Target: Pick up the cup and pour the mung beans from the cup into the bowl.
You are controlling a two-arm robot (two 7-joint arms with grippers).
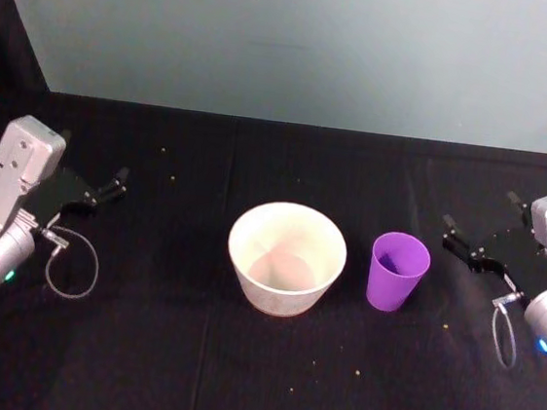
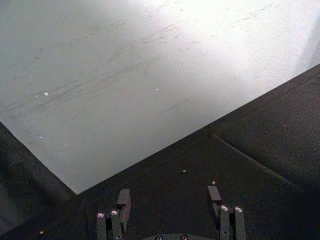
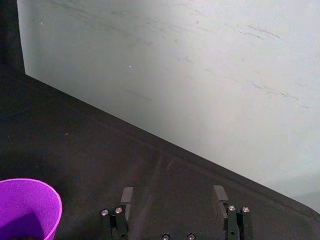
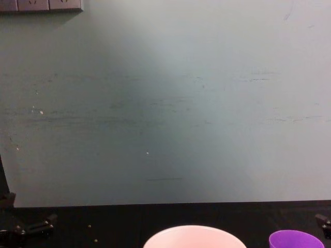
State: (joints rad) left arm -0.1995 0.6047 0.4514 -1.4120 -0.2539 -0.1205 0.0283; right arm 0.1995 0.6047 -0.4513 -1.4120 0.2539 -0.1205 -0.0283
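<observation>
My right claw (image 3: 173, 192) hung released, its two fingers spread wide with nothing between them. It sat just off the cup's (image 1: 399, 272) right side and did not touch it. The cup stood upright on the black bench (image 1: 141, 348), right of centre in the head view. In the right wrist view I could see its purple rim and part of its inside. Something dark lay low down in there, but I could not tell whether that was the mung beans or only shadow.

Just beside the cup on its left, with a narrow gap between them, stood the bowl (image 1: 278, 299). It was upright too, broader than the cup, and its pale inner floor was in plain sight. In the chest view only the tops of the two rims showed above the lower edge, the bowl near the middle and the cup to the right.

A few stray grains (image 1: 291, 390) were scattered over the bench in front of the bowl and farther back.

My left claw (image 2: 169, 196) was parked well apart at the bench's left side. Its fingers were likewise spread and holding nothing, above bare black cloth. A grey-green wall (image 1: 320, 43) rose behind the bench.
</observation>
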